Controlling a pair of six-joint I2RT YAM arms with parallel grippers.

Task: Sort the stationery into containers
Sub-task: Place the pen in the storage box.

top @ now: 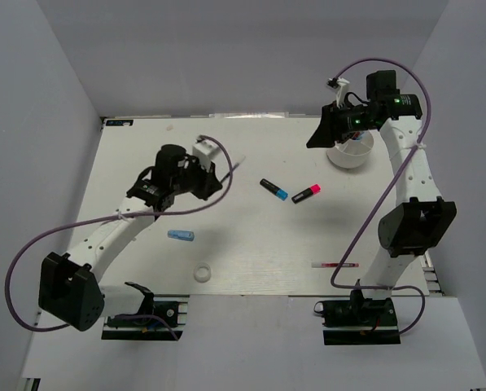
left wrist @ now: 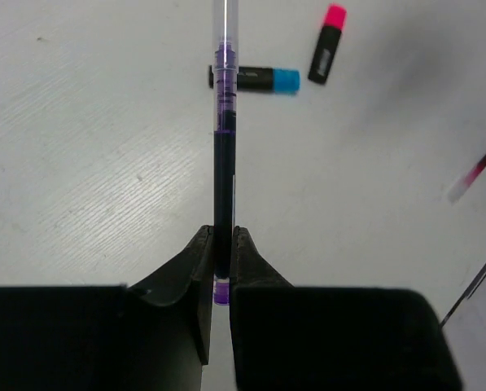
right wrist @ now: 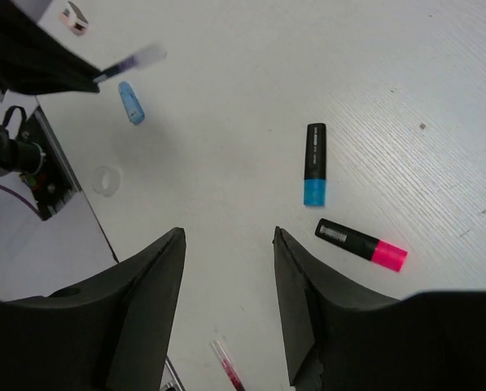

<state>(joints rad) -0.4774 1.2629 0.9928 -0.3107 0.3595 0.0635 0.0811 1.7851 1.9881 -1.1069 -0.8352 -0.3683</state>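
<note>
A white table point(top: 251, 244) fills the floor of a grey-walled booth. From the top camera, the left claw point(top: 216, 181) hangs over the table just left of its middle, pinching a pen point(top: 233, 170) that sticks out to the right. The right claw point(top: 320, 137) hovers at the far right, over the left rim of the dish point(top: 350, 156); what the dish holds cannot be made out. Between the arms lie 2 markers, the blue marker point(top: 273, 189) and the pink marker point(top: 306, 193), close together. The tube point(top: 181, 235) lies left of centre, the ring point(top: 202, 274) near the front edge, and the red pen point(top: 336, 265) near the right arm's base. From the left wrist, the left claw point(left wrist: 221, 244) is pressed together on the pen point(left wrist: 224, 163), gripping it near its purple end, with the clear end pointing away. Beyond it lie the blue marker point(left wrist: 255, 78) and pink marker point(left wrist: 326, 45), with the red pen point(left wrist: 476, 171) at the right edge. From the right wrist, the right claw point(right wrist: 226, 244) is partly open with nothing between its fingers. Below it lie the blue marker point(right wrist: 315, 163), pink marker point(right wrist: 361, 244), tube point(right wrist: 131, 102), ring point(right wrist: 106, 180) and the tip of the red pen point(right wrist: 229, 366). The pen point(right wrist: 133, 61) shows blurred at the upper left.
</note>
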